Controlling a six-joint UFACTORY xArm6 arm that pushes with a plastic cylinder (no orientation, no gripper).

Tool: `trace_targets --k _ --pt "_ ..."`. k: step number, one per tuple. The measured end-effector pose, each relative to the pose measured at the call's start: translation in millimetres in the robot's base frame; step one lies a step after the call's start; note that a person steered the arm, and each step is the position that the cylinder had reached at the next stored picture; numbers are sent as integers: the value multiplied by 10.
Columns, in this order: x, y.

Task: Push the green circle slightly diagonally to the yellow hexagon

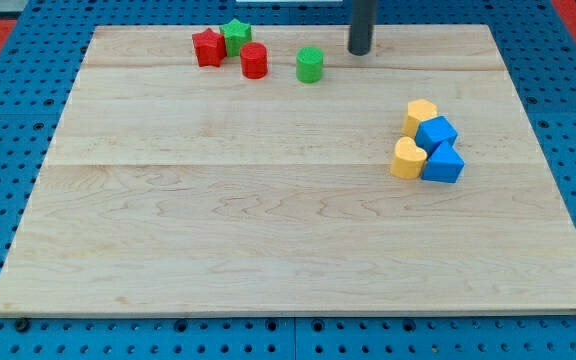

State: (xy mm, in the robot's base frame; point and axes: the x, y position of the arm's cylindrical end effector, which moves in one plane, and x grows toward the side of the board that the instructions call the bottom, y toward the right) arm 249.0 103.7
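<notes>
Resting near the view's top edge, my tip stands on the pale wooden table, just to the view's right of the small green plastic circle and apart from it. My end effector is only this straight dark rod (it has no jaws to part or close), and it touches no block.

That green circle sits close to the table's top edge, with a narrow strip of bare wood behind it. Toward the view's left, a red plastic cylinder stands near it, then a red star-like block and a green star block, these two touching, crowded against the top edge.

Well apart, toward the view's right and lower down, the yellow plastic hexagon heads a tight cluster: a blue cube-like block touches it, a second yellow block with a rounded top lies below, and a blue wedge-like block sits beside that. Between the green circle and the yellow hexagon the wood is open along a diagonal running down and to the view's right. The cluster keeps a fair margin from the table's right edge.
</notes>
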Motion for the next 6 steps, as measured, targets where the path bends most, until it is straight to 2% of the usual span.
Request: trace_targets --k 1,2,3,4,5,6 --pt "-77 -243" --pt "-341 -528" --pt "-164 -1090" --pt "136 -1401" --pt "368 -865" --pt "311 -444"
